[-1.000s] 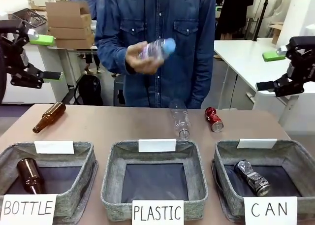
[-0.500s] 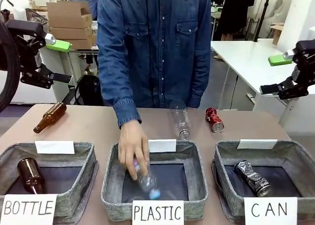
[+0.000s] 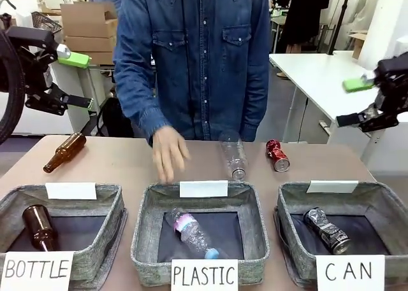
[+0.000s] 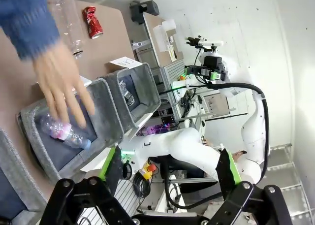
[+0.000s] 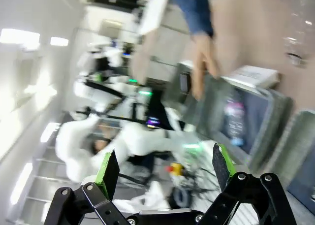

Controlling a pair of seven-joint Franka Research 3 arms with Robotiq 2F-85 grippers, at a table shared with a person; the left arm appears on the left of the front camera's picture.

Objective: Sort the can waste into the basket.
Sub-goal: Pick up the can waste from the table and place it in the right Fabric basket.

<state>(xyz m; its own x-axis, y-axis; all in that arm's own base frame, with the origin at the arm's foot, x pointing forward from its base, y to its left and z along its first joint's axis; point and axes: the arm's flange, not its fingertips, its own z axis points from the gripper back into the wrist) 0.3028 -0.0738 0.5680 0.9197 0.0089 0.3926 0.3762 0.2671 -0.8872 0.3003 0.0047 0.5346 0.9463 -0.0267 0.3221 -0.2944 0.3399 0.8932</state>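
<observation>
We see three grey baskets (image 3: 143, 222) in a near row, each carded so waste sorts by kind. The right basket (image 3: 382, 198), marked CAN, holds the dented silver can (image 3: 326, 229). The red can (image 3: 276, 155) lies on the table (image 3: 127, 160) just beyond it, not yet sorted. The right gripper (image 3: 350, 102) hangs high to its right, fingers apart and empty; the left gripper (image 3: 80, 81), far left, is likewise spread.

The person's hand (image 3: 168, 153) is a blur above the table (image 3: 121, 163) in the front view, and the right wrist view is smeared throughout. The CAN card (image 3: 350, 272) hides the front wall of its basket (image 3: 382, 191), whose right side the picture edge cuts off.
</observation>
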